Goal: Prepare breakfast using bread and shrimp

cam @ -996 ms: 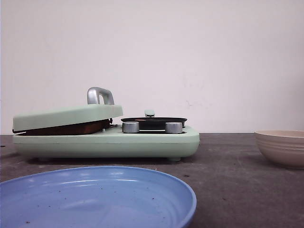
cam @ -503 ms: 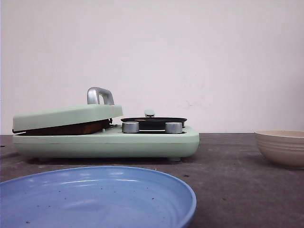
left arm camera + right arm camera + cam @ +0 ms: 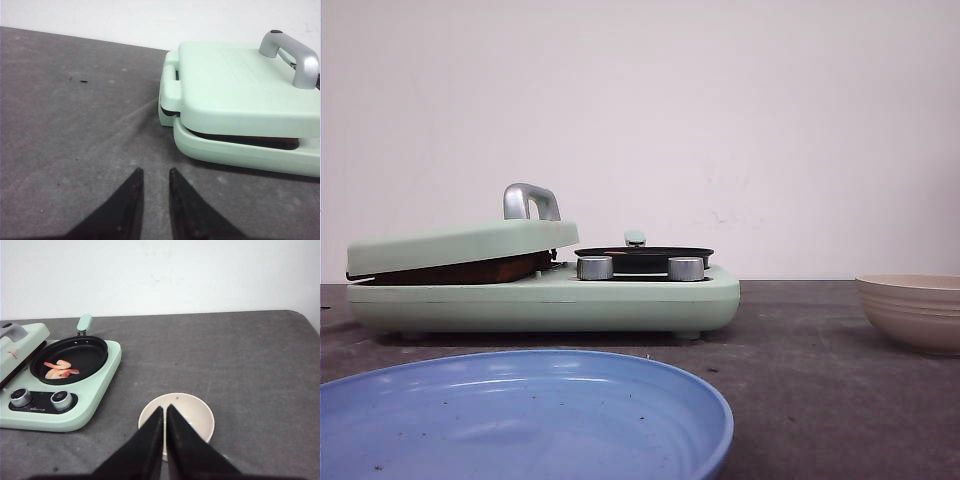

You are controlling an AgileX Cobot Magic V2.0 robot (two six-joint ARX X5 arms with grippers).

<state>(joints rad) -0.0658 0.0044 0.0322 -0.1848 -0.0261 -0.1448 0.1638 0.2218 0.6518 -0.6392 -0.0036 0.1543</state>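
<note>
Several pinkish-orange shrimp (image 3: 59,369) lie in the small black pan (image 3: 87,354) on the mint-green breakfast maker (image 3: 620,300). Its hinged lid (image 3: 240,85) rests almost closed on the other half. Only a dark brown strip (image 3: 460,270) shows in the slit beneath it, so the bread is hidden. My left gripper (image 3: 155,171) hovers over bare table beside the lid's hinge end, slightly open and empty. My right gripper (image 3: 164,408) is shut and empty, above a beige bowl (image 3: 195,410). Neither gripper shows in the front view.
A blue plate (image 3: 520,420) sits at the table's near edge in front of the maker. The beige bowl (image 3: 910,300) stands to the maker's right. Two silver knobs (image 3: 61,397) face front below the pan. A silver handle (image 3: 295,55) tops the lid.
</note>
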